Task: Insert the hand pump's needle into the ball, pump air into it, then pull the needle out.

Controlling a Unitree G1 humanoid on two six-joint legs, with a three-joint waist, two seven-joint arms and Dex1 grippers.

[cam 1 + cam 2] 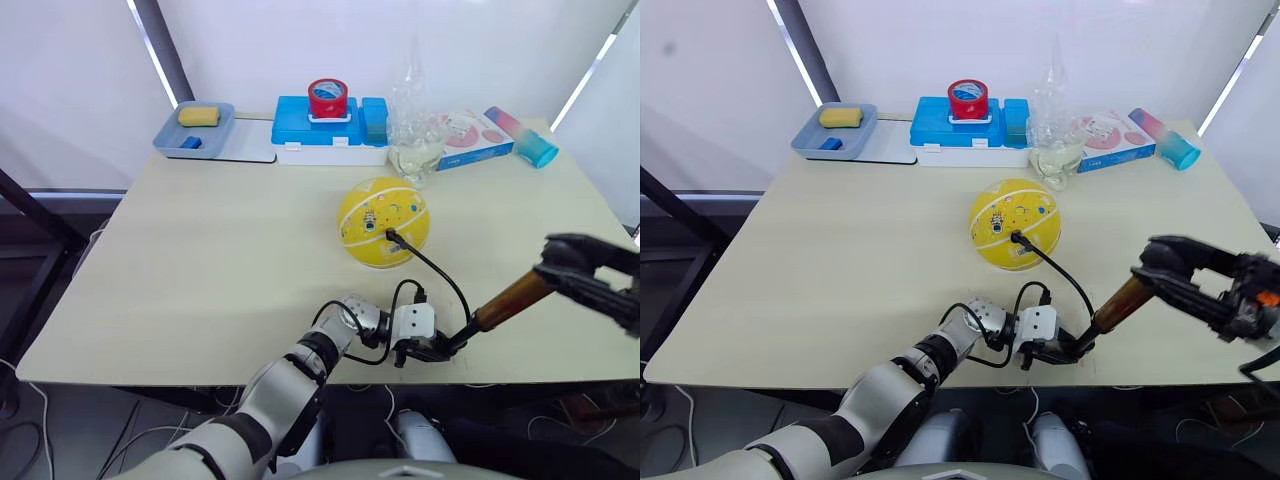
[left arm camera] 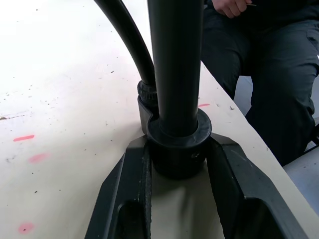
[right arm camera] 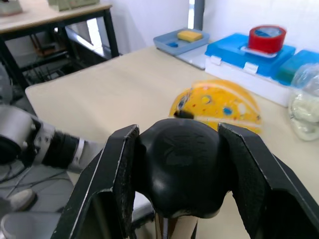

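The yellow ball [image 1: 384, 222] rests on the table a little right of centre. The needle's black fitting [image 1: 392, 238] sits against the ball's near side, and the pin itself is hidden. From it a thin black hose [image 1: 447, 280] curves down to the hand pump [image 1: 512, 300], a bronze cylinder leaning up to the right near the front edge. My left gripper [image 1: 432, 350] is shut on the pump's lower black end cap [image 2: 177, 144]. My right gripper [image 1: 565, 262] is shut on the pump's black top knob [image 3: 179, 164].
Along the back stand a blue tray [image 1: 170, 140] with a yellow sponge, a blue box [image 1: 300, 125] topped by a red tape roll [image 1: 328, 98], a clear plastic bag [image 1: 415, 140], a pink-and-blue box [image 1: 475, 138] and a teal cup [image 1: 537, 150]. A seated person's dark trousers [image 2: 269, 64] are just beyond the table's front edge.
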